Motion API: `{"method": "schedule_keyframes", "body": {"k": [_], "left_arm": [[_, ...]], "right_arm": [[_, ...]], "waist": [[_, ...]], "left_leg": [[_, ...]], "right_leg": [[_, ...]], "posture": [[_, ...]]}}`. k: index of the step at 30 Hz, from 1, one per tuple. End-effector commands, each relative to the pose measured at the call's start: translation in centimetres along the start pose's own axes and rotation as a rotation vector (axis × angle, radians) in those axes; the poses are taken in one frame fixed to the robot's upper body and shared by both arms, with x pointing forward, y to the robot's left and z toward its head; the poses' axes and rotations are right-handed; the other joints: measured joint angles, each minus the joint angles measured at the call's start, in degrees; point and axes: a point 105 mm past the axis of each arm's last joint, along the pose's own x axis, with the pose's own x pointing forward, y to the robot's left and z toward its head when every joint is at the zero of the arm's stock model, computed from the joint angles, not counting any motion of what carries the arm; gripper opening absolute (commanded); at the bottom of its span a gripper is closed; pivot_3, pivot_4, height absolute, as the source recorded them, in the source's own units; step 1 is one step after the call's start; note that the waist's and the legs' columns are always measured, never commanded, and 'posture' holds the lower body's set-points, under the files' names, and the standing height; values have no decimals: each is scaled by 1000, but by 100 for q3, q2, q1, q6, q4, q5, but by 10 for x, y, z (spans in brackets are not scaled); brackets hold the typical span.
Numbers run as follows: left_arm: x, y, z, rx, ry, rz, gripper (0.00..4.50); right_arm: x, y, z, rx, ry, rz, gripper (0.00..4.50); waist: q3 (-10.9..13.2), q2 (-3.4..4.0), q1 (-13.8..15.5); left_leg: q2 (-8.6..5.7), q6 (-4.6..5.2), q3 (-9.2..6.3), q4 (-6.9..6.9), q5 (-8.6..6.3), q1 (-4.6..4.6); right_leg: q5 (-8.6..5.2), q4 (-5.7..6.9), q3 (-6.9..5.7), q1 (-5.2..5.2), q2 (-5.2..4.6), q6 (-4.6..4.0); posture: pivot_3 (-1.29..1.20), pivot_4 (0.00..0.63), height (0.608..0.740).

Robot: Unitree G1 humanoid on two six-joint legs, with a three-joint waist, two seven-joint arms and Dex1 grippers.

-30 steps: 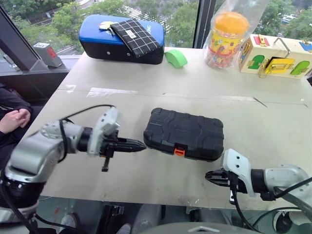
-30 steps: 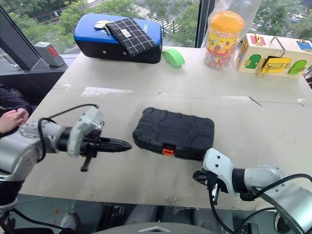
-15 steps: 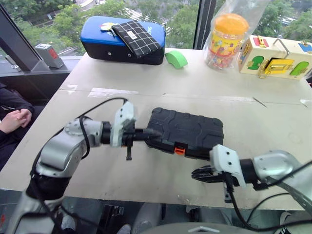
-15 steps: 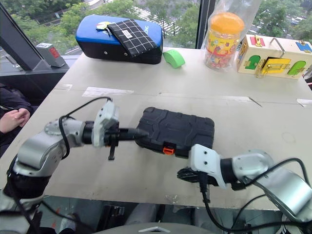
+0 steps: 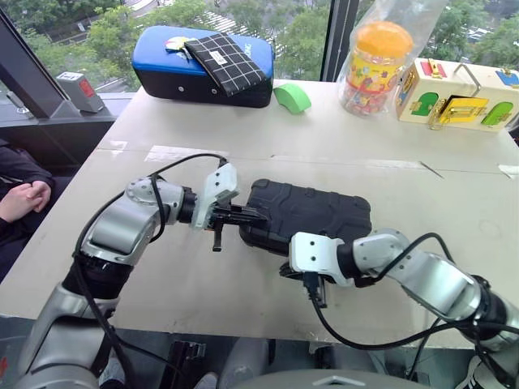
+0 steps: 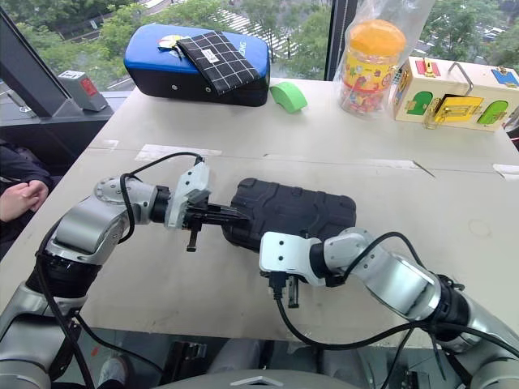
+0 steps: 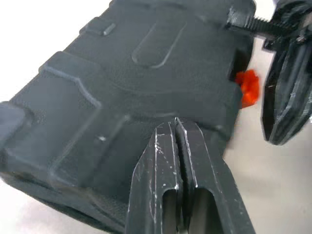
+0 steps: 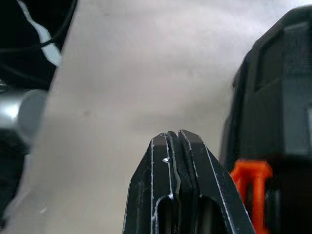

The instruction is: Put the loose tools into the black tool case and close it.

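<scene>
The black tool case [image 5: 316, 212] lies shut in the middle of the table. My left gripper [image 5: 258, 215] is shut and empty, and its tips rest against the case's left end; the left wrist view shows the tips [image 7: 175, 122] over the ribbed lid. My right gripper [image 5: 285, 271] is shut and empty, low at the case's front edge. Its tips [image 8: 174, 135] sit just beside the orange latch [image 8: 251, 175]. The loose tools are out of view.
A blue-topped case with a checked pouch [image 5: 203, 61] stands at the table's far left. Along the back are a green object [image 5: 292, 97], a bagged orange-lidded jar [image 5: 377, 57] and a wooden toy box [image 5: 458, 93]. A person's hands [image 5: 24, 201] rest off the left edge.
Both arms have closed in on the case. The left gripper slid right up to the case's left end. The right gripper swung left along the front edge to the latch.
</scene>
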Motion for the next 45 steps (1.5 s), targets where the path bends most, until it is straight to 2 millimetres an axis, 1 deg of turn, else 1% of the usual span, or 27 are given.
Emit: {"method": "schedule_keyframes", "body": {"k": [1, 4, 8, 10, 13, 14, 18, 22, 25, 27, 30, 31, 32, 33, 34, 35, 37, 38, 42, 45], "left_arm": [[4, -1, -5, 7, 25, -18, 65], [5, -1, -1, 13, 12, -25, 65], [5, 0, -1, 27, 20, -32, 65], [5, 0, -2, 27, 23, -36, 65], [5, 1, -8, 33, 45, -35, 65], [4, 2, -11, 37, 57, -34, 65], [4, 1, -18, 45, 95, -44, 65], [3, 1, -25, 51, 127, -49, 65], [3, 0, -27, 51, 128, -57, 65], [4, 0, -19, 26, 83, -58, 65], [2, 0, -6, 19, 17, -73, 65], [1, -1, -3, 12, 7, -78, 65], [-1, -2, -2, 22, 1, -98, 19], [-2, -4, -1, 27, 2, -116, 0], [-2, -4, -2, 35, 10, -123, 0], [-3, -4, -2, 39, 15, -127, 0], [-4, -3, -4, 37, 25, -128, 0], [-4, -2, -4, 48, 29, -124, 0], [-4, 0, -4, 50, 23, -120, 0], [-4, -1, -5, 52, 24, -120, 0]], "right_arm": [[-5, -7, 1, -36, 35, -72, 0], [-10, -7, -5, -38, 80, -98, 0], [-15, -9, -10, -35, 116, -146, 0], [-20, -17, -11, -62, 144, -206, 0], [-31, -34, -9, -109, 185, -311, 0], [-33, -37, -7, -119, 188, -327, 0], [-35, -38, 9, -86, 125, -350, 0], [-38, -43, 12, -98, 137, -380, 0], [-44, -50, 10, -117, 159, -417, 0], [-48, -54, 9, -96, 158, -456, 0], [-49, -39, 13, 27, 85, -390, 0], [-49, -33, 18, 100, 17, -380, 0], [-48, -16, 15, 123, -13, -329, 241], [-48, -5, 12, 154, -37, -309, 491], [-48, -1, 11, 186, -60, -329, 647], [-48, 3, 8, 159, -48, -332, 1214], [-48, 0, 1, 91, -5, -368, 1214], [-48, -2, -1, 41, 18, -373, 1214], [-49, -19, -8, -18, 56, -446, 1214], [-47, -22, -6, -62, 46, -437, 1214]], "waist": [[-2, 1, 0], [-2, 3, 5], [-2, 2, -6], [-2, 2, -14], [-1, 4, -22], [-1, 5, -21], [-2, 2, -46], [-2, 5, -111], [-2, 6, -127], [-2, 6, -128], [-3, 5, -122], [-3, 4, -122], [-2, 6, -128], [-3, 4, -132], [-14, -6, -77], [-13, -4, -86], [0, 22, -130], [0, 21, -151], [-6, 11, -154], [-9, 7, -146]], "left_leg": [[0, 0, 1, -2, 0, 4], [2, 1, -1, -2, 0, 7], [1, 2, 0, -1, 0, 7], [2, 2, 1, -1, 0, 9], [3, 2, 0, -1, 0, 11], [3, 2, 0, -1, 0, 11], [3, 2, 2, 2, 0, 15], [5, 2, -1, -1, 0, 18], [5, 2, -2, -2, 0, 19], [4, 3, -1, -1, 0, 19], [4, 3, -2, 2, 0, 17], [4, 3, -3, 2, 0, 16], [4, 3, -3, 2, 0, 16], [4, 3, -2, 1, 0, 17], [3, 3, -2, -2, 0, 18], [4, 2, -22, -6, -1, 15], [-1, 2, -22, -6, -1, 16], [-8, 2, -12, -7, -1, 21], [-2, 3, -8, -7, -1, 26], [0, 2, -12, -8, -1, 25]], "right_leg": [[0, 1, 1, 1, 0, 0], [0, 4, -1, 3, 2, 0], [0, 5, 1, 3, 3, 1], [0, 7, 1, 3, 4, 1], [0, 10, 0, 3, 5, 1], [0, 10, 0, 3, 5, 1], [0, 11, 5, 4, 6, 1], [0, 17, 5, 4, 7, 1], [0, 18, 4, 4, 7, 1], [0, 18, 5, 4, 7, 2], [0, 19, 3, 4, 7, 2], [0, 19, 3, 4, 7, 2], [0, 19, 3, 4, 7, 2], [0, 21, 5, 4, 7, 3], [0, 22, 4, 3, 7, 3], [-4, 24, -10, 4, 7, 9], [-3, 23, 1, 2, 7, 8], [-3, 24, 14, 1, 3, 8], [-5, 18, 18, 3, 9, 9], [-4, 19, 13, 3, 10, 9]], "posture": [[0, 150, 740], [0, 150, 740], [0, 150, 740], [0, 150, 740], [0, 150, 740], [0, 150, 740], [0, 150, 740], [0, 150, 740], [0, 150, 740], [0, 150, 740], [0, 150, 740], [0, 150, 740], [0, 150, 740], [0, 150, 740], [0, 150, 740], [0, 150, 740], [0, 150, 740], [0, 150, 740], [0, 150, 740], [0, 150, 740]]}}
